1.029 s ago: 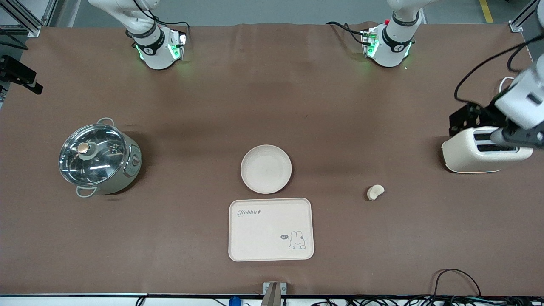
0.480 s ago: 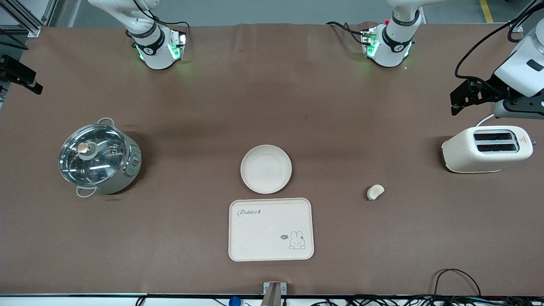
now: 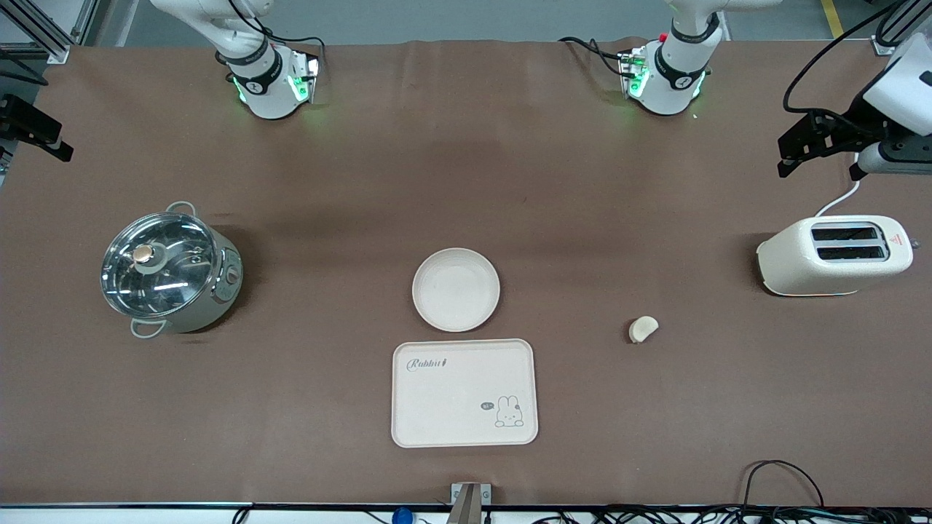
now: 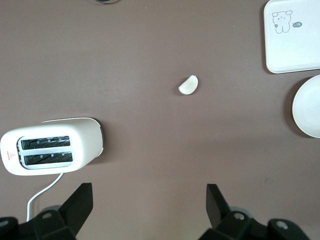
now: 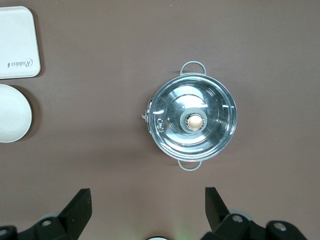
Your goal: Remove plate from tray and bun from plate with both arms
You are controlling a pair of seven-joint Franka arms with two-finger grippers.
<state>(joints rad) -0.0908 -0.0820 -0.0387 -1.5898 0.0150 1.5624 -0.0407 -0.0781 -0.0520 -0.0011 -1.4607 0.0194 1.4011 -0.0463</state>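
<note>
From the front camera, the round, plain cream-beige shallow plate sat on the brown table near its middle, just beside the rectangular cream tray with a rabbit drawing, which lay nearer that camera. The small pale half-moon bun lay on bare table toward the left arm's end, well apart from the plate. A cream two-slot toaster stood farther from the camera than the bun, at that same end, and a steel pot with a glass lid stood toward the right arm's end. The left gripper hung in the air at the table's edge, over the toaster's white cord; its arm reached out sideways from its green-lit base. Of the right arm only the base, the lower links and part of the gripper showed in this view.

The left wrist camera looked straight down and showed what the front view could not: the left gripper's two black fingers stood spread wide with nothing between them. Below lay the toaster, the bun, a corner of the tray and part of the plate.

The right wrist camera showed the right gripper more fully, its fingers likewise parted wide and empty, held high over the pot, with the tray and plate at the frame's edge.
</note>
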